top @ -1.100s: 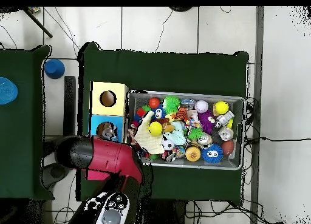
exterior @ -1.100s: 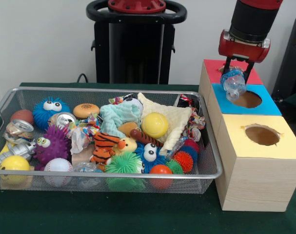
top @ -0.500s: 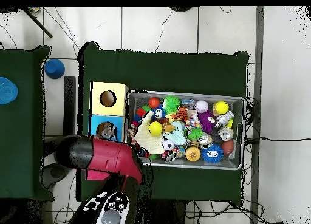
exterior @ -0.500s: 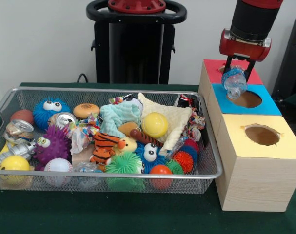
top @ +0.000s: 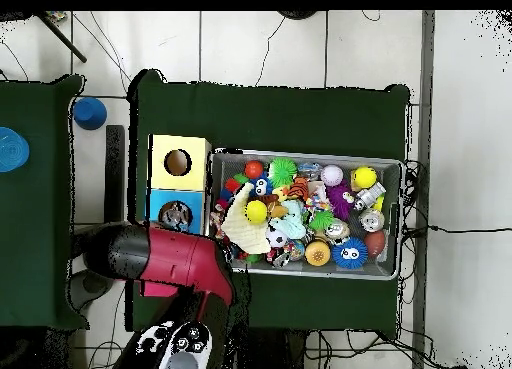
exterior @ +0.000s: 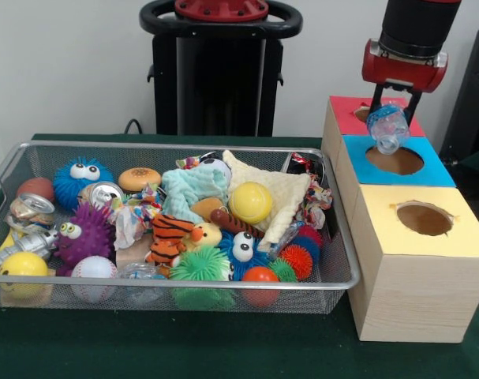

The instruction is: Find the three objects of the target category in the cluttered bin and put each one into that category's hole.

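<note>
The gripper [exterior: 391, 110] hangs over the boxes at the right of the front view, and its two dark fingers [exterior: 374, 101] are closed on a crushed clear plastic bottle [exterior: 387, 127]. The bottle is held tilted, its narrower end pointing down toward the round hole in the blue box [exterior: 432, 168]. It is in the air above the far edge of that hole and does not touch the box. Above the gripper are the red wrist and the black arm [exterior: 413, 26], which comes in from the top edge.

The blue box stands between a red box [exterior: 343, 108] behind it and a yellow box [exterior: 460, 234] in front of it; all three are in one row and touch each other. The yellow box also has a round hole on top. In the overhead view the red and black arm [top: 160, 260] covers the gripper, and something pale shows in the hole of the blue box [top: 176, 215].

Just beside the boxes is a wire basket [exterior: 184, 282] full of toys and other things. I can see a yellow ball [exterior: 250, 202] on a cream cloth [exterior: 288, 193], a striped tiger toy [exterior: 170, 234], a blue spiky ball with eyes [exterior: 82, 178], a purple one [exterior: 84, 234], a white baseball [exterior: 93, 268], and crushed cans [exterior: 102, 193] at the left side. All stands on a dark green table [exterior: 247, 343].
</note>
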Tool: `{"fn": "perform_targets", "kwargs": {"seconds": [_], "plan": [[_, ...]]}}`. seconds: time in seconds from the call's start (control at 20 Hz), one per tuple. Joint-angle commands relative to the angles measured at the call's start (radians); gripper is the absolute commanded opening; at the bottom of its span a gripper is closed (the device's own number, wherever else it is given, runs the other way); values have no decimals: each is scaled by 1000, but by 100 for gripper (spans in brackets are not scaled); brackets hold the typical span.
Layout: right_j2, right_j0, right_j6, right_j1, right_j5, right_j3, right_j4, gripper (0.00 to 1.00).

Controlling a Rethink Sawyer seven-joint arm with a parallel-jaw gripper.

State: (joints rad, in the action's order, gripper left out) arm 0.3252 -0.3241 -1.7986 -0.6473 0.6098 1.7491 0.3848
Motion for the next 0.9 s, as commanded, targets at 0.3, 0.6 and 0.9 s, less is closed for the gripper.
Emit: {"fn": "perform_targets", "kwargs": {"seconds": [0.3,0.6,0.9], "plan": [[-96,19,-223,3,72,3,35,0],[-88,16,-237,17,85,-11,35,0],[-72,11,-250,26,101,-27,28,0]]}}
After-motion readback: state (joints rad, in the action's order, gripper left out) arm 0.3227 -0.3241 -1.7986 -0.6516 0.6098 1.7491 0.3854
